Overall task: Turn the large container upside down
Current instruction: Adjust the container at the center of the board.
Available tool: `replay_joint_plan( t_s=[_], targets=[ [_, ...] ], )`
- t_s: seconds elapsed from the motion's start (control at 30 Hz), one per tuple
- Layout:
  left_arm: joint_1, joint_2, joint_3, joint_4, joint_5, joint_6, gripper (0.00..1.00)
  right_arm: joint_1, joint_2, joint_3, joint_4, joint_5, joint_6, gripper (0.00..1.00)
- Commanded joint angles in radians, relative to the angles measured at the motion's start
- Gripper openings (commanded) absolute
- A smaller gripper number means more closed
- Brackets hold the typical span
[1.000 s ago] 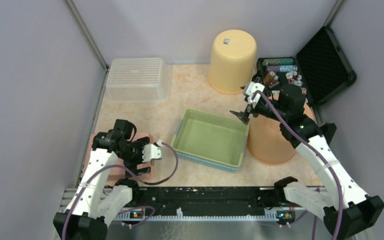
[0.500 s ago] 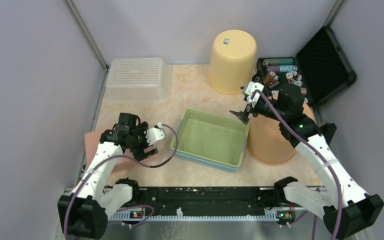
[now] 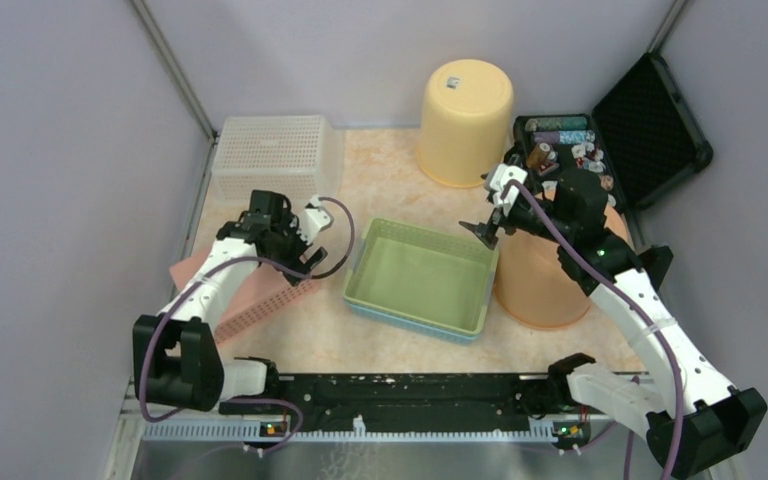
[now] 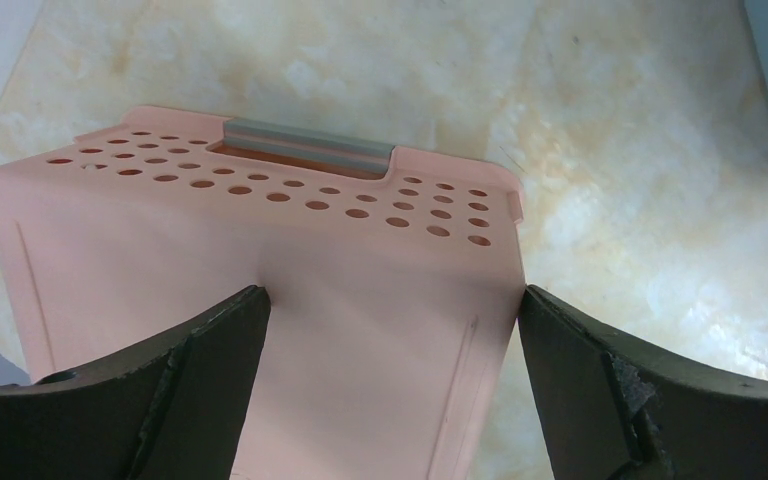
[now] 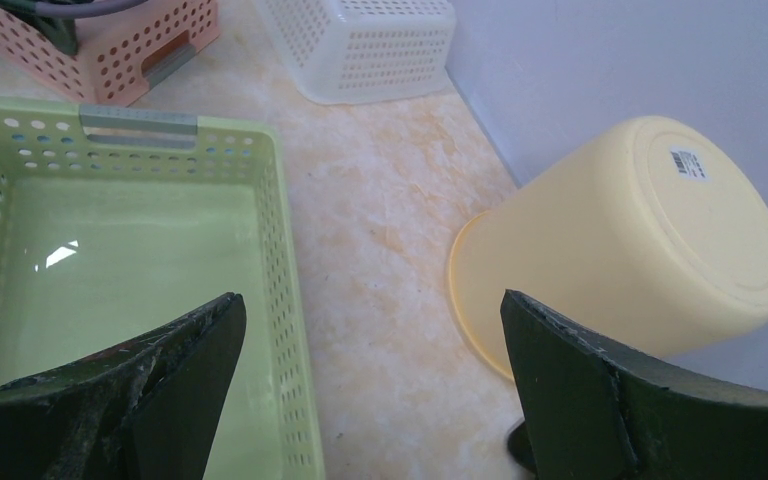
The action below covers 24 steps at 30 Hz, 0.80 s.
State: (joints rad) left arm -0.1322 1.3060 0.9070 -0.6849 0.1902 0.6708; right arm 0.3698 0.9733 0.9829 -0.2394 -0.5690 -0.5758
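A pink perforated basket (image 3: 245, 290) lies flat at the left. In the left wrist view its smooth bottom (image 4: 360, 270) faces the camera, with a grey handle on the far end wall. My left gripper (image 4: 390, 390) is open wide, with the basket's bottom between the fingers. A green basket (image 3: 415, 235) stands upright in the middle; it also shows in the right wrist view (image 5: 270, 250). My right gripper (image 3: 485, 232) is open and empty above the green basket's right edge.
A yellow bucket (image 3: 465, 120) stands upside down at the back. An orange bucket (image 3: 540, 290) sits under my right arm. A white basket (image 3: 275, 157) is upside down at the back left. An open black case (image 3: 650, 115) with small items is at the back right.
My left arm has swung from the near left toward the table's middle. The pink basket still lies flat but has turned a little, its perforated side now showing. The right arm has not moved.
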Motion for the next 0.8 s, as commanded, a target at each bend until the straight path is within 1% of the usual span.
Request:
replay_joint_plan(
  t_s=[0.0,0.13,0.27,0.33,0.4,0.53,0.6,0.67,0.77],
  targets=[
    [0.003,0.097,0.018,0.027,0.006,-0.180,0.99,-0.008,-0.015,-0.001,0.050,-0.002,-0.006,0.99],
    [0.005,0.158,0.076,0.045,0.016,-0.263,0.99,-0.008,-0.010,-0.001,0.051,-0.003,-0.006,0.99],
    [0.006,0.217,0.128,0.042,0.085,-0.339,0.99,-0.008,-0.010,-0.003,0.052,-0.002,-0.007,0.99],
    [0.007,0.220,0.154,0.044,0.118,-0.357,0.99,-0.008,-0.011,-0.005,0.052,0.002,-0.008,0.99],
    [0.008,0.192,0.174,0.051,0.139,-0.357,0.99,-0.008,-0.012,-0.007,0.052,0.005,-0.011,0.99],
    [0.009,0.087,0.208,0.054,0.162,-0.300,0.99,-0.008,-0.008,-0.009,0.056,0.006,-0.013,0.99],
    [0.010,0.031,0.213,0.061,0.127,-0.265,0.99,-0.008,-0.001,-0.008,0.057,0.005,-0.013,0.99],
    [0.013,-0.010,0.221,0.061,0.062,-0.235,0.99,-0.008,0.003,-0.006,0.057,0.003,-0.012,0.99],
    [0.045,-0.055,0.220,0.072,-0.005,-0.210,0.99,-0.008,0.003,-0.008,0.057,0.003,-0.013,0.99]
  ],
)
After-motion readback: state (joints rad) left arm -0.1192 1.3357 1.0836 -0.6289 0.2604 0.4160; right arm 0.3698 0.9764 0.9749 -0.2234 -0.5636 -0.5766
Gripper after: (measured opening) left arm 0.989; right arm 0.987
